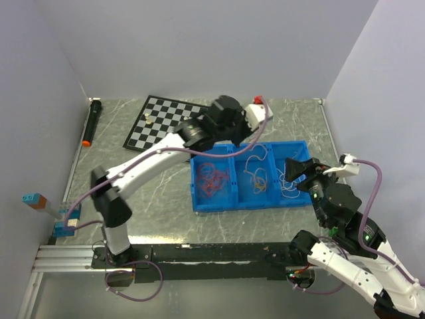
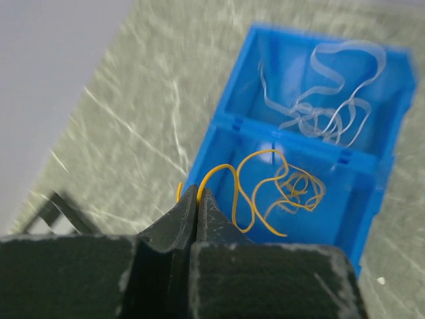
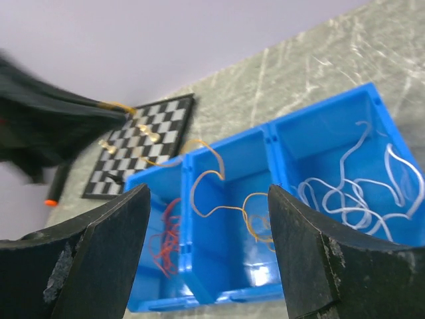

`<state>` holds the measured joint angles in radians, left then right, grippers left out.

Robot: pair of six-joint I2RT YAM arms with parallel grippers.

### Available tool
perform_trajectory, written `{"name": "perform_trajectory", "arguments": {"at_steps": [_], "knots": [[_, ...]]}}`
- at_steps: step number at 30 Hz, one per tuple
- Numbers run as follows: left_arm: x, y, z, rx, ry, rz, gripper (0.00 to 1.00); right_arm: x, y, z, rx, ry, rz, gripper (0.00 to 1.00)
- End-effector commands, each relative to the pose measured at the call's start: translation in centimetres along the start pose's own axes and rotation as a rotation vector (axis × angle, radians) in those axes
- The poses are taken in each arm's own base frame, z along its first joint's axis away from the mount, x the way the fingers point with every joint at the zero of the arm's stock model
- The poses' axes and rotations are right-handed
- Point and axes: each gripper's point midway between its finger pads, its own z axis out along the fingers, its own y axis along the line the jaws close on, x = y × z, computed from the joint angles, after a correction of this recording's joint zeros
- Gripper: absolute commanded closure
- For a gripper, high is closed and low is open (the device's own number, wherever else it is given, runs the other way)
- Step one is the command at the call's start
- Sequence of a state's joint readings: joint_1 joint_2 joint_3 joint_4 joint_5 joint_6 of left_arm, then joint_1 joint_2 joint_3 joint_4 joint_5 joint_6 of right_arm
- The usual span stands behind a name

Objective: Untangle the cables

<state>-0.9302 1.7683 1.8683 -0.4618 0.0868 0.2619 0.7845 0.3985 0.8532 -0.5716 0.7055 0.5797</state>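
Observation:
A blue three-compartment tray (image 1: 252, 203) holds the cables: red cables (image 1: 211, 179) on the left, orange cables (image 1: 257, 179) in the middle, white cables (image 1: 289, 183) on the right. My left gripper (image 2: 197, 194) is shut on one end of an orange cable (image 2: 265, 193), above the tray's back edge. That cable trails down into the middle compartment. In the right wrist view the orange cable (image 3: 219, 199) runs from the left gripper (image 3: 123, 109) into the tray (image 3: 219, 292). My right gripper (image 3: 207, 193) hovers open over the tray's front right, with nothing between its fingers.
A chessboard (image 1: 166, 119) with a few pieces lies behind the tray on the left. A black marker with an orange tip (image 1: 91, 123) lies along the left wall. Walls close three sides.

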Motion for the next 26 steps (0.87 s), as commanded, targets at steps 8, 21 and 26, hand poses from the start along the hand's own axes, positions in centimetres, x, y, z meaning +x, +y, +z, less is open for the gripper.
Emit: {"name": "perform_trajectory", "arguments": {"at_steps": [8, 21, 26], "knots": [[2.1, -1.3, 2.2, 0.044, 0.101, -0.114, 0.03, -1.2, -0.4, -0.3, 0.045, -0.006, -0.022, 0.18], [2.2, 5.0, -6.8, -0.165, 0.158, -0.28, 0.03, -1.4, 1.2, 0.5, 0.021, 0.022, -0.059, 0.15], [5.3, 11.0, -11.2, -0.262, 0.092, -0.456, 0.03, -0.9, 1.6, 0.8, 0.015, 0.045, -0.081, 0.13]]}}
